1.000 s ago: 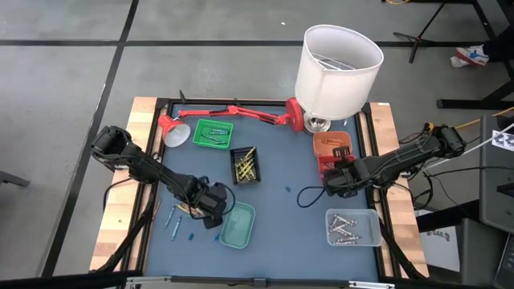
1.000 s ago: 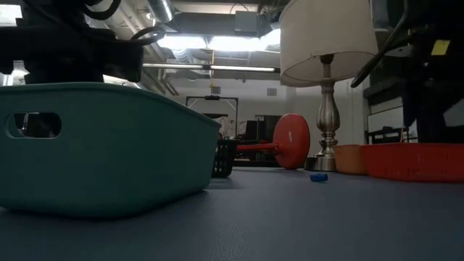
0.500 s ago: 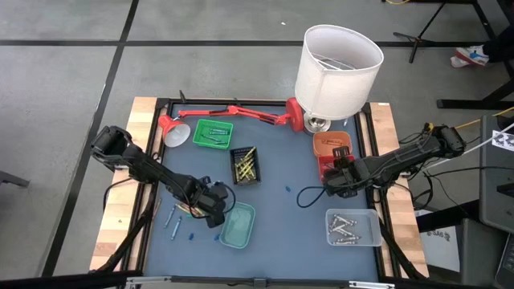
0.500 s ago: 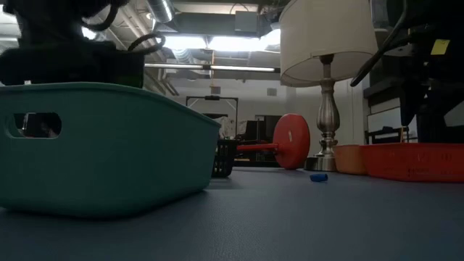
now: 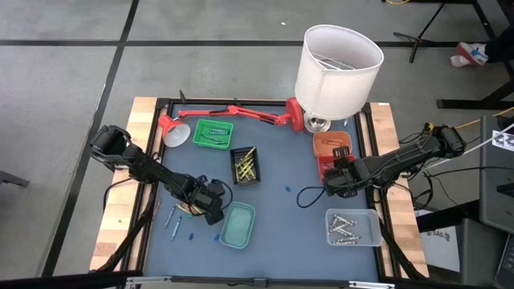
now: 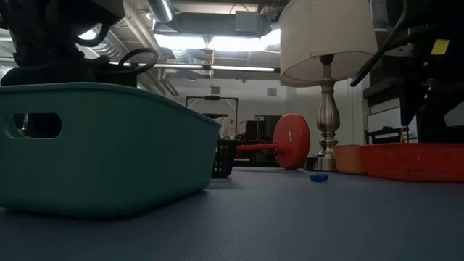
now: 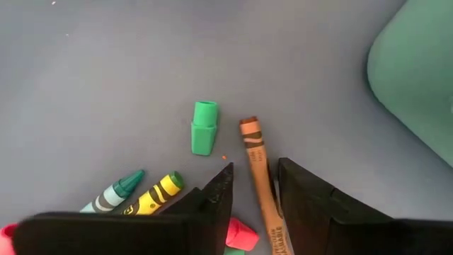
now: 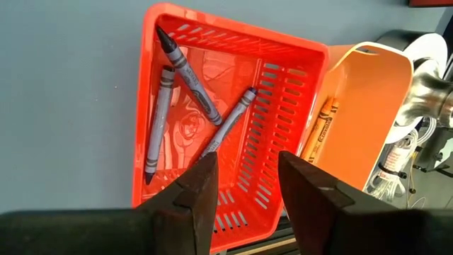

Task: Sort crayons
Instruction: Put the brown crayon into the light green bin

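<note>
Since a second ago, left hand (image 7: 253, 185) has lowered slightly toward the loose crayons. Its fingers are straddling a brown crayon (image 7: 259, 166) lying flat on the tabletop (image 7: 106, 78), jaws narrowly parted, not clamped. Just ahead of the fingertips, a green eraser cap (image 7: 204, 127) is lying; beside the fingers, a green crayon (image 7: 113, 191) and a yellow crayon (image 7: 154, 195) are resting. Right hand (image 8: 245, 177) is hovering over the red tray (image 8: 212, 92), jaws apart and empty; three grey crayons (image 8: 185, 67) are lying inside it. Beyond, an orange tray (image 8: 361, 106) is holding an orange crayon (image 8: 320, 129).
</note>
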Available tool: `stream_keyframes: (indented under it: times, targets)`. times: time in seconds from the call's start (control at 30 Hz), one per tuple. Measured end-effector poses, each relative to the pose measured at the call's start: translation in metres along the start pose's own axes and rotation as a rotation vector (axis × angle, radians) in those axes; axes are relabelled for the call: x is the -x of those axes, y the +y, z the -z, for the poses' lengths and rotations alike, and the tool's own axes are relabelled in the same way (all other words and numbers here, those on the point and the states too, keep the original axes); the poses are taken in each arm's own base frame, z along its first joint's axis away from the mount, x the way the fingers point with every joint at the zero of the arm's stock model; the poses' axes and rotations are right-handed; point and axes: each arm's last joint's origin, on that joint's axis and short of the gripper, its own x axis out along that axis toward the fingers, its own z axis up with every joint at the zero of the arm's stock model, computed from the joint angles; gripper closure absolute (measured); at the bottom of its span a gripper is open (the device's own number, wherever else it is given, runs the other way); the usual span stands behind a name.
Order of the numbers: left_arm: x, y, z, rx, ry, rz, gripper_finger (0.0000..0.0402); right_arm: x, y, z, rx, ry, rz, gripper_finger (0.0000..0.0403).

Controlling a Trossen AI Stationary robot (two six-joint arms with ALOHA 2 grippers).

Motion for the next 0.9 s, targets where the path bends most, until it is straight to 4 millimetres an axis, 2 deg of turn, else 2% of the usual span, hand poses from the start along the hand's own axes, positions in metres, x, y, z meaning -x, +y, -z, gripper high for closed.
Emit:
stream_keyframes:
  times: [0.2,0.37,0.5,0.67,0.9]
  targets:
    - [0.000,0.000,0.000,0.002,-0.007,0.005,0.0340,0.001,0.000,-0.001,0.000,-0.006,-0.001,0.0255]
    - [-0.001,-0.001,-0.001,0.006,-0.014,0.016,0.0378,0.018,-0.007,-0.011,-0.035,-0.081,-0.008,0.0255]
    - [-0.001,-0.002,-0.001,0.007,-0.011,0.022,0.0396,0.036,-0.013,-0.028,-0.106,-0.237,-0.024,0.0255]
    - [0.004,-0.002,-0.003,0.011,-0.008,0.051,0.0394,0.051,-0.018,-0.054,-0.231,-0.511,-0.051,0.0255]
    - [0.030,-0.010,-0.016,-0.016,-0.075,0.152,0.0397,0.067,-0.022,-0.086,-0.373,-0.824,-0.082,0.0255]
